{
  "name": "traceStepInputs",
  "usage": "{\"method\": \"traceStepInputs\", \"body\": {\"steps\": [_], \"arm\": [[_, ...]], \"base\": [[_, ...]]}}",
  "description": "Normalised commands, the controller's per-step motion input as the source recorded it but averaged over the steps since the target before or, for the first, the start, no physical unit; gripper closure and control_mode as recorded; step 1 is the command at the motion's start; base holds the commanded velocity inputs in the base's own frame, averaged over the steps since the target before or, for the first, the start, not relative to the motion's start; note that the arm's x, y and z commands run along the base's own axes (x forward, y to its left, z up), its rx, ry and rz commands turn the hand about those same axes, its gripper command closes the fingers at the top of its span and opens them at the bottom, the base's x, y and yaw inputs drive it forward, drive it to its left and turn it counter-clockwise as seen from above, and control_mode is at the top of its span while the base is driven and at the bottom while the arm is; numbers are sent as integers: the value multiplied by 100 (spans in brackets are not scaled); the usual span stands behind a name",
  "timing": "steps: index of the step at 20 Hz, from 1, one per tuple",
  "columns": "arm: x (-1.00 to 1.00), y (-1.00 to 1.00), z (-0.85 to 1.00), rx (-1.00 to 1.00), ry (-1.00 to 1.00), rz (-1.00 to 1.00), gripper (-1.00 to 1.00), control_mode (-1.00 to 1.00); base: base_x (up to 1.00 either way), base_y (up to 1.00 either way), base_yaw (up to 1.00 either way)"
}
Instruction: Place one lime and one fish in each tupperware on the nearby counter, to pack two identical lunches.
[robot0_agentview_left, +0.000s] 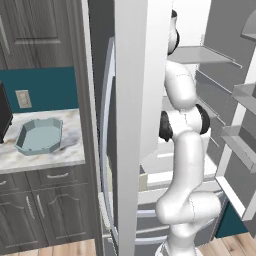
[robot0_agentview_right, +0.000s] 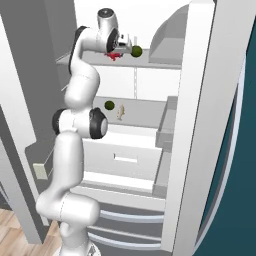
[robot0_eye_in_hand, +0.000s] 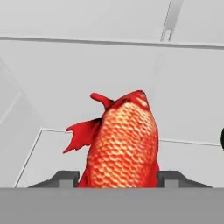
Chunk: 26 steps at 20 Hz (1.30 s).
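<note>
Right between the pincer (robot0_eye_in_hand: 117, 179) tips lies the red fish (robot0_eye_in_hand: 118, 144); the jaws flank it part-open, and whether they grip it yet I cannot tell. Just beyond the pincer on the same fridge shelf (robot0_agentview_right: 150, 64) sits one lime (robot0_agentview_right: 136, 50); below it, a second lime (robot0_agentview_right: 109, 105) and the pale fish (robot0_agentview_right: 120, 113). Far off on the worktop (robot0_agentview_left: 70, 150), the teal tupperware (robot0_agentview_left: 40, 136) looks empty, so packing seems barely begun. The left base view alone gives that container; the right one gives the shelves.
</note>
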Motion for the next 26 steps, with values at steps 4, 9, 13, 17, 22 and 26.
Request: {"method": "traceStepInputs", "body": {"steps": [4, 9, 13, 17, 22, 26], "arm": [[-78, -11, -100, -2, -33, -3, 100, -100], [-95, -8, -93, -2, -41, -4, 100, -100], [-100, -11, -45, 1, -31, -10, 100, -100], [-100, -22, 13, 7, -13, -9, 100, -100], [-100, -50, 61, 6, 0, -5, 100, -100], [-100, -24, 52, 1, 9, 0, 100, -100]], "base": [[0, 0, 0], [0, 0, 0], [0, 0, 0], [0, 0, 0], [0, 0, 0], [0, 0, 0]]}}
